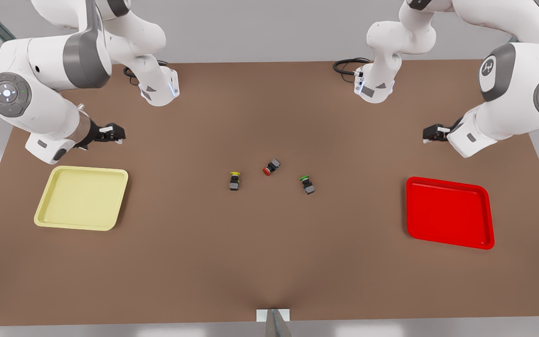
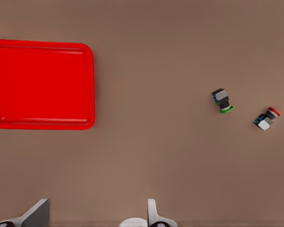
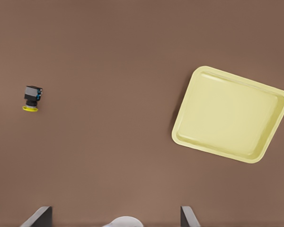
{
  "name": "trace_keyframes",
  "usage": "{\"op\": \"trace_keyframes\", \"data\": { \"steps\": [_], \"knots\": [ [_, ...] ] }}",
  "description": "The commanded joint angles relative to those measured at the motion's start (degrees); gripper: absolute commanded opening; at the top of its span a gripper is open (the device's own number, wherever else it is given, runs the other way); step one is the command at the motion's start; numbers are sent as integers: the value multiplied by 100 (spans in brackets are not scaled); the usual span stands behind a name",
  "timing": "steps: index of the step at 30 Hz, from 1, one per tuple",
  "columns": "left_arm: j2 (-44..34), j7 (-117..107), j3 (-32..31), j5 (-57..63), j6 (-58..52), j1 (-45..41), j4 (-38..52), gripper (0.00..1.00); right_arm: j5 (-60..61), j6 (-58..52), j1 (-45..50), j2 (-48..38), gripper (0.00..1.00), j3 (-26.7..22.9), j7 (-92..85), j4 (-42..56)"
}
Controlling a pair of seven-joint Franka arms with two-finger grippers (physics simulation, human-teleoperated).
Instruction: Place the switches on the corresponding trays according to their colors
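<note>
Left tool [image 2: 94, 215]: over the counter near the red tray, at the front view's right [image 1: 431, 133]; its two pale fingers [image 2: 154, 213] stand wide apart, released, with nothing between them and touching nothing.
Right tool [image 3: 116, 217]: over the counter near the yellow tray, at the front view's left [image 1: 112, 132]; its dark fingers [image 3: 38, 216] are spread wide, released, with nothing held.
Yellow switch [image 1: 234, 180]: lying on the bare counter near its middle, the nearest of the three to the yellow tray; dark grey blocky body, round yellow cap.
Red switch [image 1: 272, 166]: on the counter between the other two and a little farther back in the front view; tilted, round red cap pointing toward the front view's left.
Green switch [image 1: 307, 184]: on the counter at the front view's right of the red switch, apart from it; grey block, round green cap.
Yellow tray [image 1: 82, 197]: pale, shallow, square with rounded corners and a raised rim, smooth like plastic; nothing in it.
Red tray [image 1: 449, 213]: bright, same shape and rim, glossy; nothing in it, well apart from the switches.
Counter [image 1: 269, 262]: flat, matte brown surface.
</note>
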Motion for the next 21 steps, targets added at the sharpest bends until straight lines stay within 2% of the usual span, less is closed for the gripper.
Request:
{"op": "trace_keyframes", "data": {
  "steps": [1,5,7,9,11,13,15,16,18,20,21],
  "knots": [
    [-6,2,8,6,-125,5,6,100,13,-4,-9,19,100,-1,54,1],
    [-6,1,-10,6,-186,-13,-3,100,31,5,-9,27,100,-1,62,1],
    [802,-244,-19,208,-2,-917,-55,100,31,5,-9,27,100,-1,62,1],
    [1312,-886,-28,217,884,-1375,-143,100,48,14,18,115,100,8,54,1],
    [1330,-2151,-36,217,2633,-1999,-1346,100,66,277,439,379,100,25,124,-8],
    [1558,-2670,-45,182,3188,-2544,-1550,100,198,409,993,677,100,34,290,-17],
    [1945,-2996,-704,199,3460,-2746,-1523,100,233,751,1608,1038,100,43,1845,-17],
    [1945,-2960,-722,182,3636,-2913,-1550,100,531,927,1626,1240,100,34,2495,-25],
    [2015,-2996,-661,147,4805,-3343,-1980,100,743,1393,1758,1679,100,34,3848,-26],
    [2269,-2987,-669,120,4823,-3300,-2086,100,699,1841,2039,1873,100,25,4737,-122],
    [2507,-2996,-1108,103,5289,-3107,-2086,100,699,2096,2092,1908,100,25,5151,-236]
  ]
}}
